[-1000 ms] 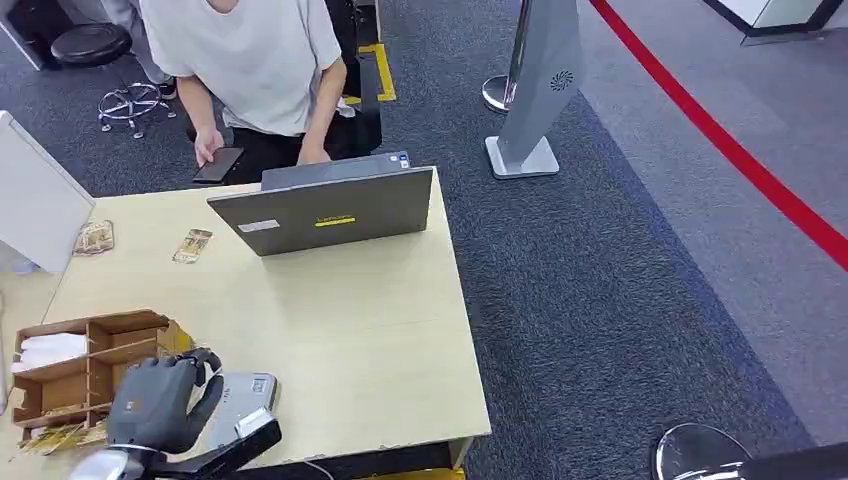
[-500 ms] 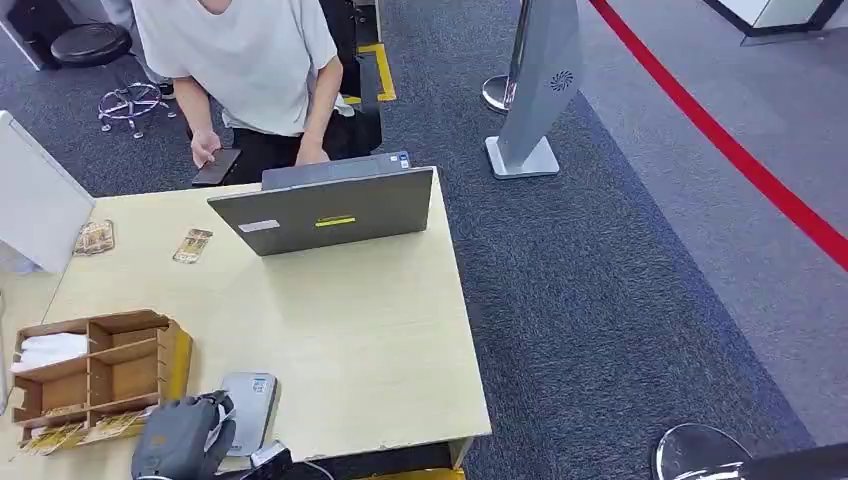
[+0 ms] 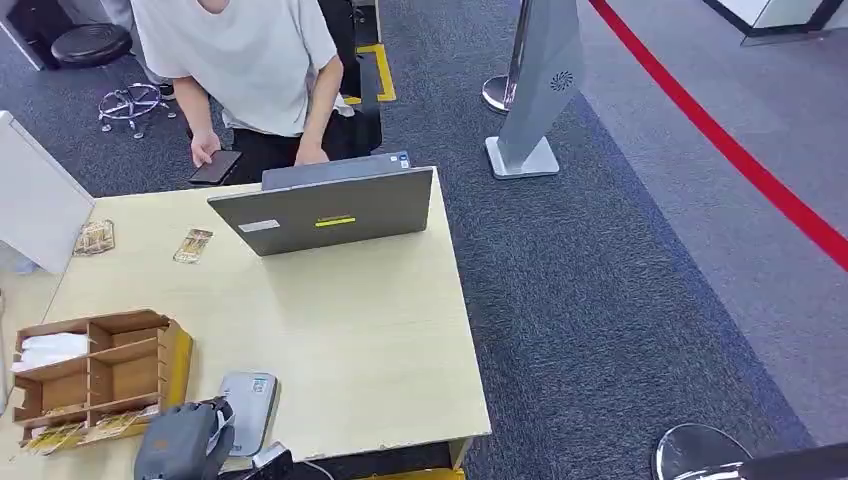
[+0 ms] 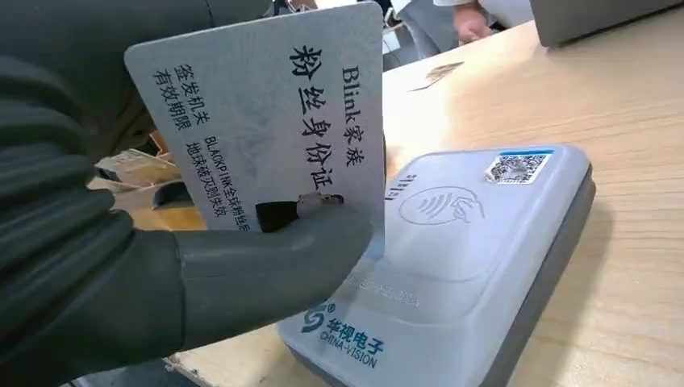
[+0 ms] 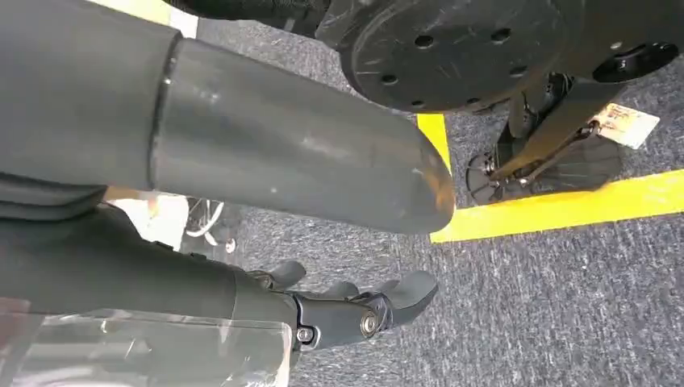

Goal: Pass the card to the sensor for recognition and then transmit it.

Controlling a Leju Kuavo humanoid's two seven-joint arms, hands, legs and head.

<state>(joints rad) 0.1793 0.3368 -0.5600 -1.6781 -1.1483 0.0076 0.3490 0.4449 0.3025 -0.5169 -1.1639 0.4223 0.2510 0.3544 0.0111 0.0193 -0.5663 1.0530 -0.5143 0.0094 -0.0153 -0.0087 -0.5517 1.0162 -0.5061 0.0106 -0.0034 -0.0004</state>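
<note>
A pale card (image 4: 266, 121) printed with dark characters is pinched between the thumb and fingers of my left hand (image 4: 121, 266). It stands on edge just above the near end of the grey card reader (image 4: 476, 242). In the head view my left hand (image 3: 185, 445) is at the table's front edge, right beside the card reader (image 3: 250, 400). My right hand (image 5: 242, 185) hangs beside my body over the carpet and holds nothing.
A grey laptop (image 3: 325, 210) stands at the far side of the table, with a person (image 3: 250, 60) behind it holding a phone (image 3: 216, 167). A wooden organiser (image 3: 100, 370) sits left of the reader. Two small cards (image 3: 192, 245) lie far left.
My left hand has drawn back from above the organiser and reader toward the table's front edge, lower in the head view. The person has shifted slightly.
</note>
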